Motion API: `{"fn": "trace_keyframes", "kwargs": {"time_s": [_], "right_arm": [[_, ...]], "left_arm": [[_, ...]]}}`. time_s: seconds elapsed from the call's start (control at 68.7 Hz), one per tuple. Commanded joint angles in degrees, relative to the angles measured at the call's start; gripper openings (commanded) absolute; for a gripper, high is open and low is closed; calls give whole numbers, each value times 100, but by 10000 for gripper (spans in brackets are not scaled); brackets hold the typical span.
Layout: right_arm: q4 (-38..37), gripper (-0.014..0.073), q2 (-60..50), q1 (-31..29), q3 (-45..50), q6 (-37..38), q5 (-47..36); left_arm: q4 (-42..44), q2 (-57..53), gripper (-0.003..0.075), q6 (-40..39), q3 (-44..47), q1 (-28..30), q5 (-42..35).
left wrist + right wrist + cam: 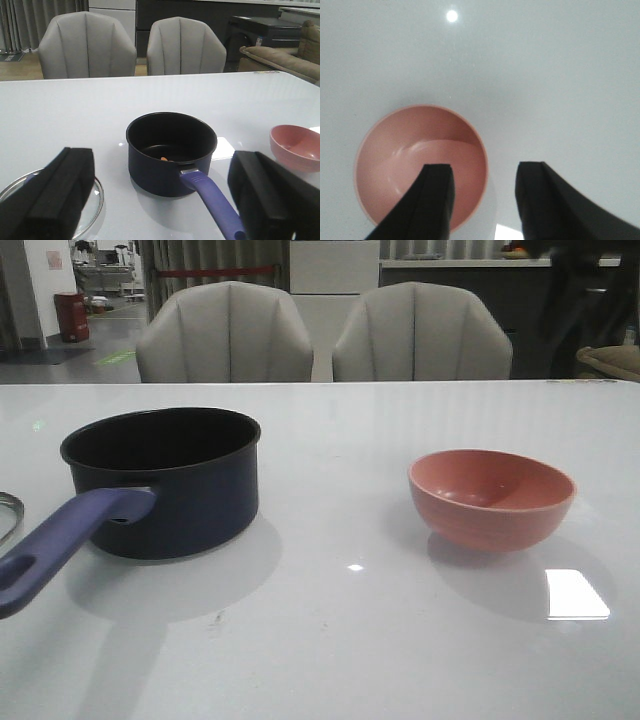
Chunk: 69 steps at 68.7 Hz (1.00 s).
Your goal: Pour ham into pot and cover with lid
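I see both sets of fingers released: left gripper (160,200) in front of pot (171,152), lid (92,197) beside; right gripper (485,200) above bowl (420,165).

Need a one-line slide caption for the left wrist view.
Open left gripper faces the pot, lid beside it.
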Motion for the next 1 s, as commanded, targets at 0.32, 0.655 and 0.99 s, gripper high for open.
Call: {"fn": "trace_keyframes", "kwargs": {"time_s": [0.32,0.655,0.99], "right_arm": [[37,413,-3009,190,1771,-109,-2039],[41,412,-5521,448,4049,-109,-3476],[203,412,-8248,448,6217,-103,-3651]], "left_arm": [[-35,84,583,-2,-146,-38,-487],[-50,84,583,-2,-146,-38,-510],[-50,84,583,-2,-146,-38,-546]]}}
